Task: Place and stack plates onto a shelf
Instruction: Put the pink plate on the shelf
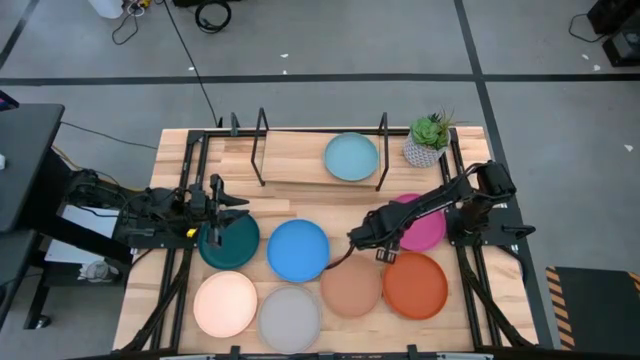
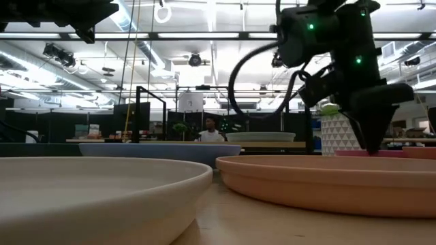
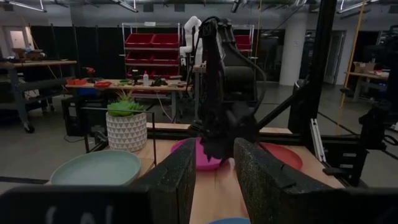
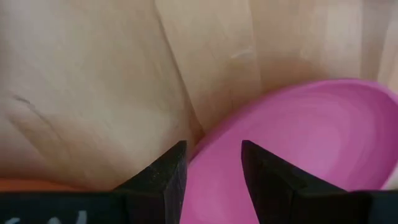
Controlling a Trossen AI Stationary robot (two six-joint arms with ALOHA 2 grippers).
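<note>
On the wooden table (image 1: 300,140), the light blue plate (image 1: 351,157) already lies on the shelf (image 1: 262,150). The right gripper (image 4: 211,177), fingers spread, straddles the magenta plate (image 4: 311,149) rim, probably to pinch it. The left gripper (image 1: 213,232) waits above the teal plate (image 1: 235,245), slightly open.

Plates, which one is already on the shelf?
The light blue plate; it alone lies on the shelf board, the others sit on the table.

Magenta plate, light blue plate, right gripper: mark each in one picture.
magenta plate (image 4: 311,149): right wrist view, its inner surface.
light blue plate (image 1: 351,157): high view, its centre.
right gripper (image 4: 213,165): right wrist view, midway between fingertips.
</note>
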